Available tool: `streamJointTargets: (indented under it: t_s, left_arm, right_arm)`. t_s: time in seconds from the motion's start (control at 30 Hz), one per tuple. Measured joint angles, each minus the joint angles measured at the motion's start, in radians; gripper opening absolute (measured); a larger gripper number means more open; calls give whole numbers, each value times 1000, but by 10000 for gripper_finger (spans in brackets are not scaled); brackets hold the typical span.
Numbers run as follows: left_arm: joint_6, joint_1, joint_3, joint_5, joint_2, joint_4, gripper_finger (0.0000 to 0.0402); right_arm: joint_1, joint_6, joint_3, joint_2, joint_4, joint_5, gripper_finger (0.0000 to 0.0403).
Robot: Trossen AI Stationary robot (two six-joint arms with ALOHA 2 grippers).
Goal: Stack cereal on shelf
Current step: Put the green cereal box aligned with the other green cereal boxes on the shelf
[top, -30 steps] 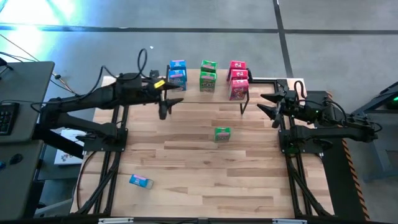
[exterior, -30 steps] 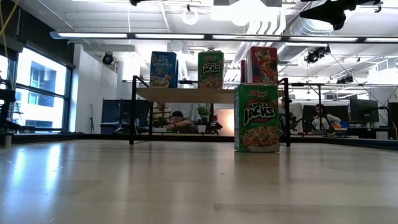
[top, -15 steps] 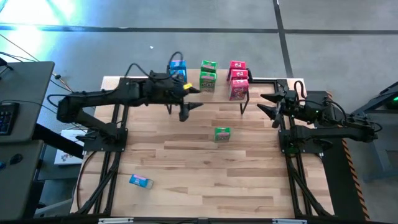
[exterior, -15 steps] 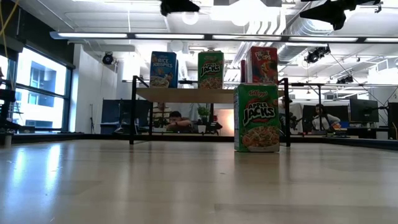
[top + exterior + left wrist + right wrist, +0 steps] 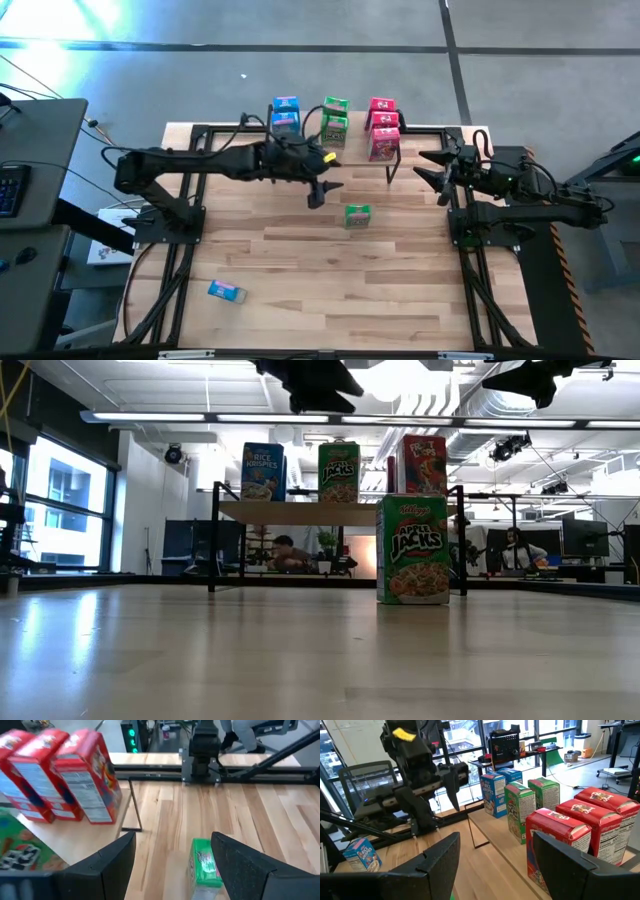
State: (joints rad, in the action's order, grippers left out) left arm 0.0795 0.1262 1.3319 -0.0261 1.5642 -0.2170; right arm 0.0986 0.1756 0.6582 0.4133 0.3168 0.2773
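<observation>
high view: the left end effector (image 5: pixel 318 192), open and empty, has swung from the shelf (image 5: pixel 352 143) toward the green box (image 5: pixel 357 215) on the table (image 5: pixel 300 270), likely its next pick.

Blue cereal boxes (image 5: pixel 285 112): three, counting one lying loose (image 5: pixel 227 291). Green cereal boxes (image 5: pixel 334 118): three, counting one standing loose (image 5: pixel 357 215). Red cereal boxes (image 5: pixel 382 125): three. Shelf (image 5: pixel 310 133): one. Robot arms (image 5: pixel 200 165): two.
</observation>
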Motion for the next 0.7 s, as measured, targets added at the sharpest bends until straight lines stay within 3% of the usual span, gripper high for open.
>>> streamJointTargets:
  t_s: [0.7]
  left_arm:
    - [-131,-23,-1,89,202,84,262]
  right_arm:
    - [0,0,0,0,7,0,242]
